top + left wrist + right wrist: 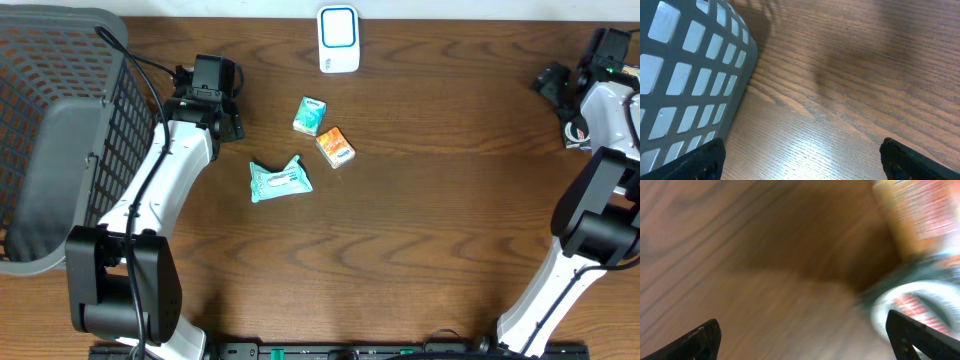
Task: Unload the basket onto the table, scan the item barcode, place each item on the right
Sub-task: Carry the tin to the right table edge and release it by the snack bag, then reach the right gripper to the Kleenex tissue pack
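Three items lie mid-table: a small teal box, a small orange box and a teal wipes packet. A white device with a blue outline, probably the scanner, stands at the far edge. My left gripper hangs open over bare wood beside the basket, well left of the items. At the far right my right gripper is open with nothing between its fingers. Its blurred view shows an orange-red package and a round white thing next to its right finger.
A grey mesh basket fills the table's left end, close to the left arm. The right arm folds up along the right edge. Bare wood lies between the items and both arms.
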Robot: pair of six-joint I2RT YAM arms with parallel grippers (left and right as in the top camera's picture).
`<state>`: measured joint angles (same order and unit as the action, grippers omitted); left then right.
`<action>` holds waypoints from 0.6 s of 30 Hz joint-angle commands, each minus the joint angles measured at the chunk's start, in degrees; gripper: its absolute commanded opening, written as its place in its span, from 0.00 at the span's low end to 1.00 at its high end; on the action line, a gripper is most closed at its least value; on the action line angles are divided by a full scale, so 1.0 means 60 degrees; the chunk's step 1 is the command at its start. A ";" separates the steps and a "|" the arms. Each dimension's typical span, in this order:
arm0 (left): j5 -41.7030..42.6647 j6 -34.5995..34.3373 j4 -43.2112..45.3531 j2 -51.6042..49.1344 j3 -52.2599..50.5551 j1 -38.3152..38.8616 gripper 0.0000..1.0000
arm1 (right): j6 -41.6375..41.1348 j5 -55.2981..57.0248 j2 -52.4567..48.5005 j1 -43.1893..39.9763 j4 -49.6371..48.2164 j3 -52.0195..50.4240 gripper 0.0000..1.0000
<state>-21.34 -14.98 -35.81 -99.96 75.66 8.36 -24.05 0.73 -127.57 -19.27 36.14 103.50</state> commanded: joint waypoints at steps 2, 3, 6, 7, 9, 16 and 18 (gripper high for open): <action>-0.0127 0.0051 -0.0029 0.0040 0.0113 -0.0007 0.98 | 0.0025 -0.2667 0.0153 0.0601 0.0459 -0.0040 0.99; -0.0127 0.0051 -0.0029 0.0040 0.0113 -0.0007 0.98 | 0.0022 -0.2798 0.0153 0.0732 0.0594 -0.0040 0.99; -0.0127 0.0051 -0.0029 0.0040 0.0113 -0.0007 0.98 | 0.0044 -0.2900 0.0153 0.1399 0.1126 -0.0040 0.99; -0.0127 0.0051 -0.0029 0.0040 0.0117 -0.0007 0.98 | 0.0135 -0.2900 0.0153 0.1654 0.1253 -0.0040 0.99; -0.0127 0.0051 -0.0029 0.0040 0.0113 -0.0007 0.98 | 0.0390 -0.2900 0.0153 0.2157 0.1406 -0.0040 0.99; -0.0127 0.0051 -0.0029 0.0040 0.0117 -0.0007 0.98 | 0.0984 -0.2776 0.0153 0.4102 0.1246 -0.0040 0.99; -0.0127 0.0051 -0.0029 0.0040 0.0117 -0.0007 0.98 | 0.0984 -0.2455 0.0153 0.4634 0.1078 -0.0040 0.99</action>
<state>-21.34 -14.98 -35.81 -99.96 75.66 8.36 -20.05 -15.42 -127.57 4.86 43.27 103.42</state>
